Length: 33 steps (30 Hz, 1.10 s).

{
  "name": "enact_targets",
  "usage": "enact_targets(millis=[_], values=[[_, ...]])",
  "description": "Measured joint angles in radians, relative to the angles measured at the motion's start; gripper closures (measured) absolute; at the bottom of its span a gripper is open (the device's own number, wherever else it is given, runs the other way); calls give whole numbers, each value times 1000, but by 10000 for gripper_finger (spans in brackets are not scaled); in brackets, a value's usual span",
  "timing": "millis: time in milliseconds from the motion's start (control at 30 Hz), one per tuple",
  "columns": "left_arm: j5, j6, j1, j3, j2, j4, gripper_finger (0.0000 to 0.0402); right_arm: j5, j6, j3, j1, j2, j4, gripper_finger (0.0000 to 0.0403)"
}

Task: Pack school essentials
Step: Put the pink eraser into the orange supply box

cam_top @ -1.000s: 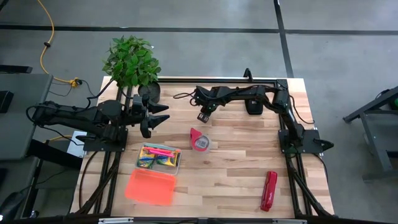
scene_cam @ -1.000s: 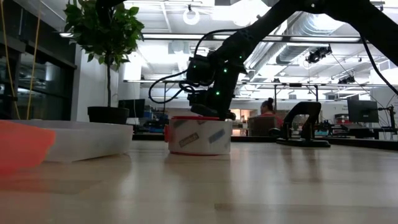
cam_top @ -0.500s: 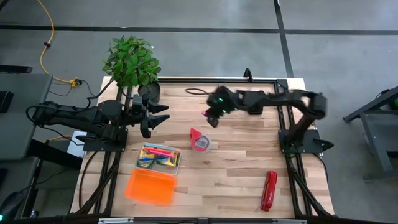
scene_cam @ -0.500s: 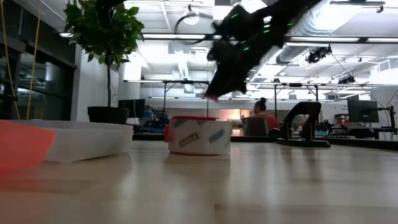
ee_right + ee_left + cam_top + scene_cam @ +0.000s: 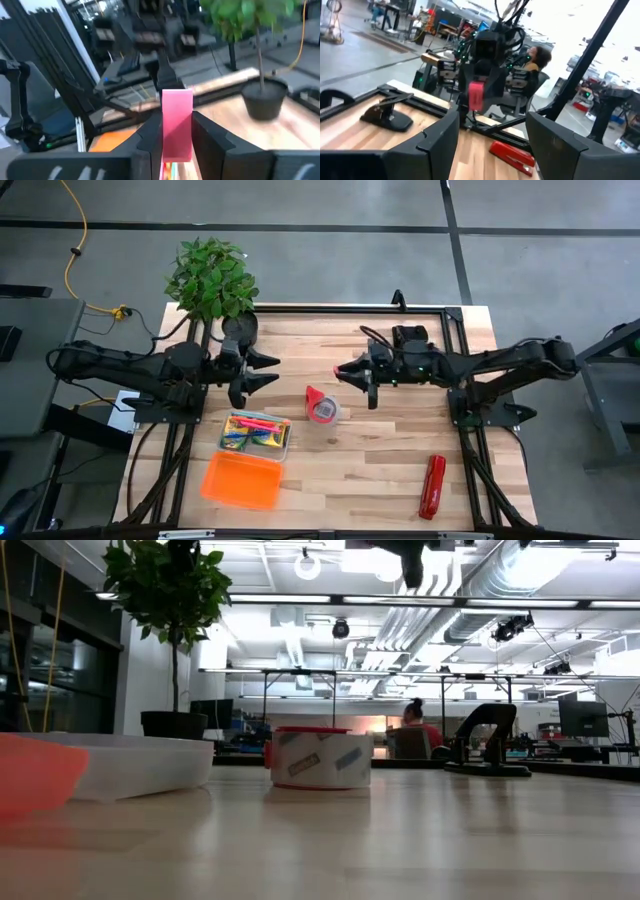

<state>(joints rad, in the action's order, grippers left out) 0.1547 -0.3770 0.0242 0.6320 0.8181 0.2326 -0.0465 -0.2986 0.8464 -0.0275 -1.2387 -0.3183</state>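
Observation:
A small pink piece is high above the table's middle, and my right gripper is shut on it, pointing level toward the table's left. My left gripper faces it from the left, open with nothing between its fingers; its wrist view shows the right gripper with the pink piece straight ahead. A clear box on the table at near left holds pink-red markers and other thin pens. An orange lid lies flat beside it, nearer the front edge. My right gripper pinches the pink piece by its two flat sides between its two fingers. The fingers come in level from the table's right. The piece stands upright, juts out past the fingertips, and is lifted clear of the table.
A red tape roll stands at the table's middle, below and in front of both grippers. A long red stapler lies at near right. A potted plant stands at the far left corner. A person sits in the room beyond.
My right gripper has risen from the tabletop behind the tape roll, lifting the pink piece clear. It has tipped from pointing down to pointing level toward the left gripper, while the arm has drawn back toward the table's right.

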Motion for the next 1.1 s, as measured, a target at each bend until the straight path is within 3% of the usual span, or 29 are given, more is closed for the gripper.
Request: enact_targets(millis=[267, 1000, 1100], values=[[-18, 48, 0, 0, 63, 12, 181, -75, 72, 35, -55, 4, 6, 320], [-22, 48, 0, 0, 69, 15, 181, -76, 71, 37, -52, 0, 6, 320], [-22, 32, 0, -1, 69, 86, 181, -76, 72, 39, -52, -32, 6, 320]])
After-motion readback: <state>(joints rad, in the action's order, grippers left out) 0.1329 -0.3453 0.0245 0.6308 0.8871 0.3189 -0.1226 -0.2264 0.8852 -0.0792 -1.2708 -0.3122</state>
